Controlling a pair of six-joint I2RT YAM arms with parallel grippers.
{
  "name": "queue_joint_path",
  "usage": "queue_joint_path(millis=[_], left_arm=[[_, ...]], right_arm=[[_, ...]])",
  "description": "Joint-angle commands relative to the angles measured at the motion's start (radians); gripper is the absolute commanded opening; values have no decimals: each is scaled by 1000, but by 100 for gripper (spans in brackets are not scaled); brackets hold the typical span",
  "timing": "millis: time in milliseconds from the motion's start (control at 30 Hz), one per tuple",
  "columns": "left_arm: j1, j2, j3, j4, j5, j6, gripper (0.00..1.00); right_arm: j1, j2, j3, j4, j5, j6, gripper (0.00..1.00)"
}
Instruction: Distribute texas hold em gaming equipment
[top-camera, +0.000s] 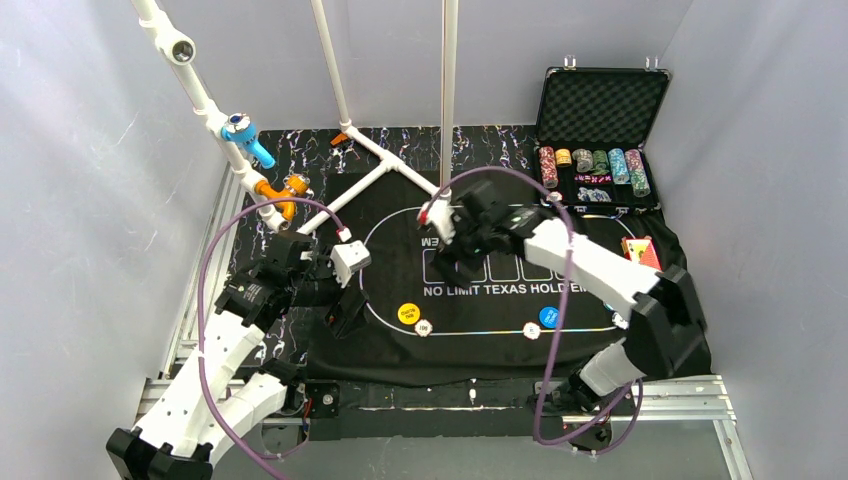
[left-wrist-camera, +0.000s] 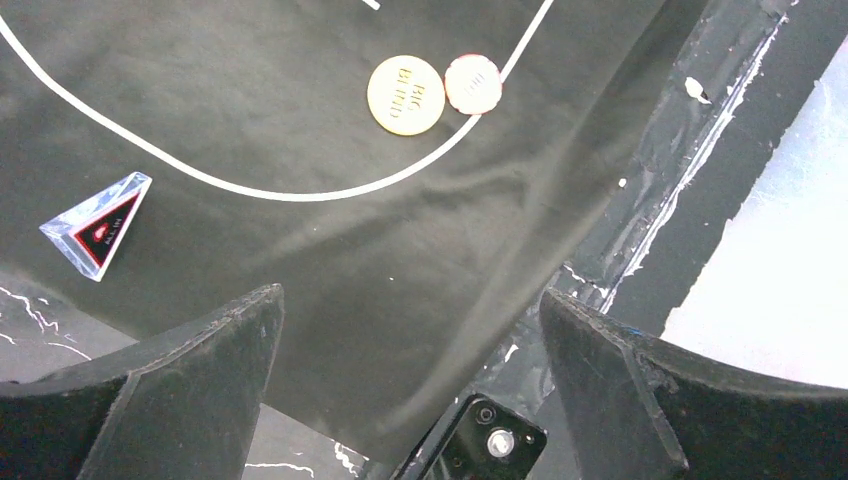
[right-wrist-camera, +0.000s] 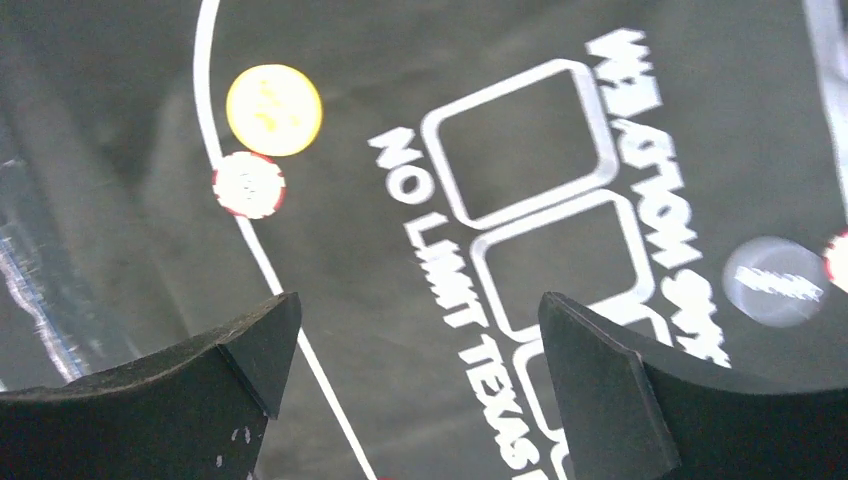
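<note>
A yellow button disc (top-camera: 408, 312) with a small pale chip (top-camera: 424, 328) beside it lies on the near left of the black felt mat (top-camera: 470, 345). A blue button disc (top-camera: 548, 317) and another small chip (top-camera: 532, 330) lie near the front middle. Red-backed cards (top-camera: 641, 250) lie at the right. My left gripper (top-camera: 345, 312) is open and empty over the mat's left edge; its view shows the yellow disc (left-wrist-camera: 405, 95) and chip (left-wrist-camera: 473, 84) ahead. My right gripper (top-camera: 448, 245) is open and empty above the lettering. Its view shows the yellow disc (right-wrist-camera: 273, 110), chip (right-wrist-camera: 248, 185) and a blurred pale disc (right-wrist-camera: 775, 282).
An open black case (top-camera: 600, 110) holding stacks of chips stands at the back right. White pipe stands (top-camera: 345, 100) rise at the back left and middle. A clear triangular marker (left-wrist-camera: 97, 222) lies on the mat's left edge. A metal frame rail (top-camera: 660, 400) runs along the near edge.
</note>
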Motion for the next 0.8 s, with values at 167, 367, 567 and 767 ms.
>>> queue_joint_path(millis=[167, 367, 567, 767], left_arm=[[2, 44, 82, -8, -39, -39, 99], [1, 67, 63, 61, -104, -91, 100], [-44, 91, 36, 84, -170, -73, 99], [-98, 164, 97, 5, -187, -50, 99]], right_arm=[[-229, -262, 5, -77, 190, 73, 98], [-466, -332, -9, -269, 113, -57, 98], [-778, -325, -92, -431, 91, -264, 98], [-1073, -300, -203, -484, 56, -529, 98]])
